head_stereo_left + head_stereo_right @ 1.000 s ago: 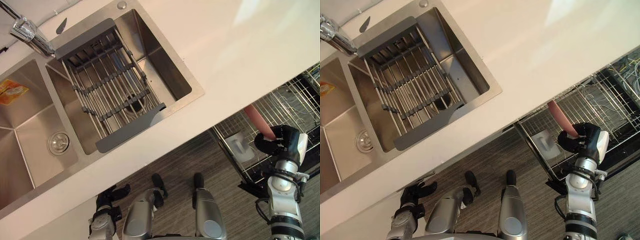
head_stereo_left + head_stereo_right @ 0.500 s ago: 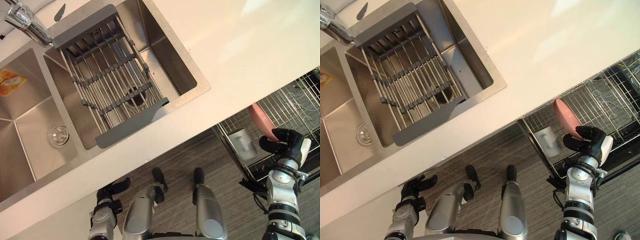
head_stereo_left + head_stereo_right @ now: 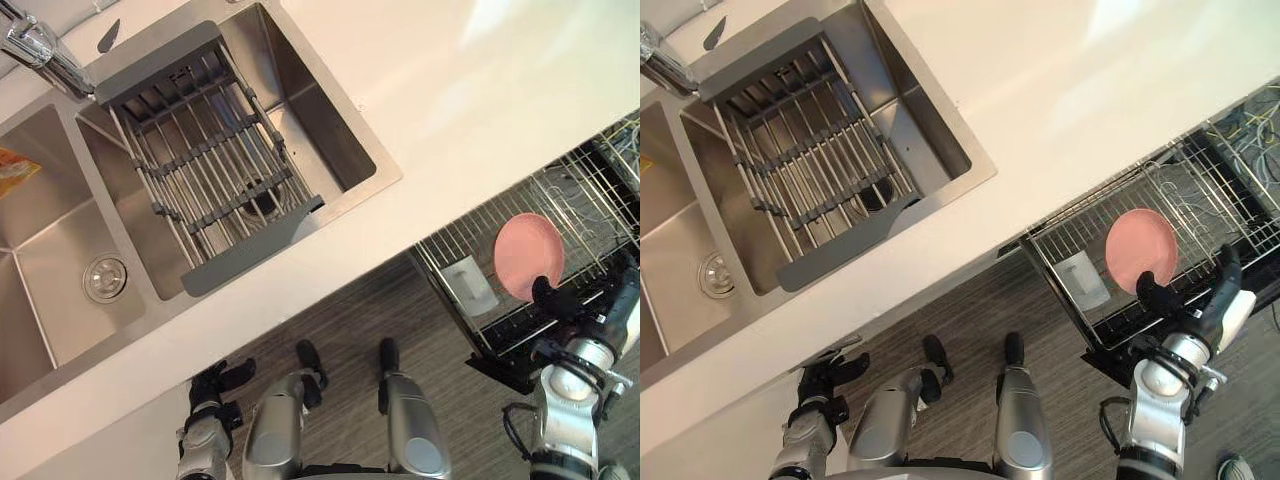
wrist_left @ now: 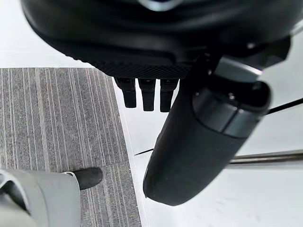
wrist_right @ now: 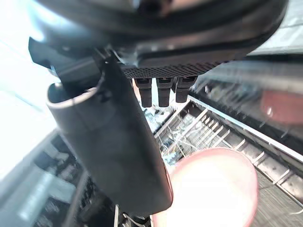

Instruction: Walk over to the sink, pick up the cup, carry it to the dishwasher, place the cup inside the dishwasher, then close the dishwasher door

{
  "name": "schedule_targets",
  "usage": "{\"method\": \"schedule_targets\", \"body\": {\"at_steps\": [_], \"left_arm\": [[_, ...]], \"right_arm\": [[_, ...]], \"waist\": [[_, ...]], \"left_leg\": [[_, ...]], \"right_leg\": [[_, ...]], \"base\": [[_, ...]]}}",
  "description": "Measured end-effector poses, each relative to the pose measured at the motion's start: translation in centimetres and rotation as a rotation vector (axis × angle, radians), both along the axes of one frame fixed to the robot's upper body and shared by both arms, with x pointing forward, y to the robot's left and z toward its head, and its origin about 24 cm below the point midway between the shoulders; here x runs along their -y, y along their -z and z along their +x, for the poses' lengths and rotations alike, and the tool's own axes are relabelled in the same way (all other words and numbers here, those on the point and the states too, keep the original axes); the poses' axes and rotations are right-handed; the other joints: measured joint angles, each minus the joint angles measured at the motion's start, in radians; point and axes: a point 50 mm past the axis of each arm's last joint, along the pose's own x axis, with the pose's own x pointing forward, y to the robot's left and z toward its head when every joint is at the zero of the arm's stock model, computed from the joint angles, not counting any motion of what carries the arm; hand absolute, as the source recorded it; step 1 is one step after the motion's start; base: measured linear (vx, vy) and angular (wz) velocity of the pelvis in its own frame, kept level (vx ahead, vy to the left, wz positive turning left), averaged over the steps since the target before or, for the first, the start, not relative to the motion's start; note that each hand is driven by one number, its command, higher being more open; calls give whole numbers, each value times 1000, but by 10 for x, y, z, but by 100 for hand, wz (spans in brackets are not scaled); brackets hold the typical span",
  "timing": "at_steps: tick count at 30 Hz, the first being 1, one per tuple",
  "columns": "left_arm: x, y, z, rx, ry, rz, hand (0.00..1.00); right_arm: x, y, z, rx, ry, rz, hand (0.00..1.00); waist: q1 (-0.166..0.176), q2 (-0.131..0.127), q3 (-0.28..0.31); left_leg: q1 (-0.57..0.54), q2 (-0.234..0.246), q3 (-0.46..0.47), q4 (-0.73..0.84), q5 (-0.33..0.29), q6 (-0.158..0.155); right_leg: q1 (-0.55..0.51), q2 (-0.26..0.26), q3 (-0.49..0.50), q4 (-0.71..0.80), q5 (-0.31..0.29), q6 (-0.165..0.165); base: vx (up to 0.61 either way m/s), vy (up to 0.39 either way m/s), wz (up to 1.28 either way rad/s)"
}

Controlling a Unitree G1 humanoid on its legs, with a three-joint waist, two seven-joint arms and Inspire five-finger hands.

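Observation:
The pink plate [image 3: 528, 256] lies in the pulled-out wire rack [image 3: 590, 195] of the dishwasher, below the counter's edge, and shows as a round pink disc. My right hand [image 3: 1200, 312] is just on the near side of it, open, fingers straight and apart from the plate, thumb tip by its rim. The right wrist view has the plate [image 5: 213, 189] past the straight fingers [image 5: 163, 92], with nothing between them. My left hand [image 3: 215, 385] hangs low at the near left by the counter front, open, its fingers [image 4: 147, 97] straight.
The white counter [image 3: 480, 90] runs across the view, with a double steel sink [image 3: 335, 120], a grey drainer rack [image 3: 200, 160] over one basin and a tap [image 3: 40, 50]. A white mug [image 3: 467, 285] sits in the dishwasher rack. Grey striped floor [image 3: 350, 320] lies in front.
My right hand has opened and let go of the pink plate, which has tipped from edge-on to face up in the rack. The camera has shifted slightly.

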Motion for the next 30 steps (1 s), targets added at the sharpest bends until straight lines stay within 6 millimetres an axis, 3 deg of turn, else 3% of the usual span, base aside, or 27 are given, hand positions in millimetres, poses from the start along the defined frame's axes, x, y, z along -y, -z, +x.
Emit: {"method": "schedule_targets", "body": {"at_steps": [7, 11, 17, 23, 30], "left_arm": [[-8, 6, -18, -43, -54, -7, 90], [-9, 8, -23, -60, -66, -12, 90], [-13, 10, -31, -74, -87, -11, 90], [-14, 9, -28, -66, -85, -8, 90], [-13, 5, -17, -34, -60, -21, 90]], "right_arm": [[1, 12, -38, 80, 59, 138, 90], [12, 19, -61, 143, 119, 239, 90], [13, 48, -69, 151, 130, 417, 90], [15, 65, -63, 185, 122, 547, 90], [18, 63, -30, 325, 33, 687, 90]], "waist": [[-3, -16, -9], [-5, -21, -12], [-4, -46, -47], [-2, -46, -47], [16, -46, -47]], "left_leg": [[23, 38, 32, 51, -41, -12], [33, 54, 41, 79, -63, -14], [33, 64, 53, 98, -76, -13], [8, 71, 55, 120, -80, -11], [-11, 73, 50, 129, -76, -6]], "right_leg": [[29, 27, 27, -13, 0, -1], [46, 35, 34, -14, 0, 0], [44, 40, 45, -11, 0, 0], [15, 44, 50, 9, 0, 0], [-7, 43, 48, 28, 0, 0]], "base": [[37, 1, -17], [1, 3, -10], [-12, 6, -6], [-4, 1, -1], [-9, -3, 1]]}}
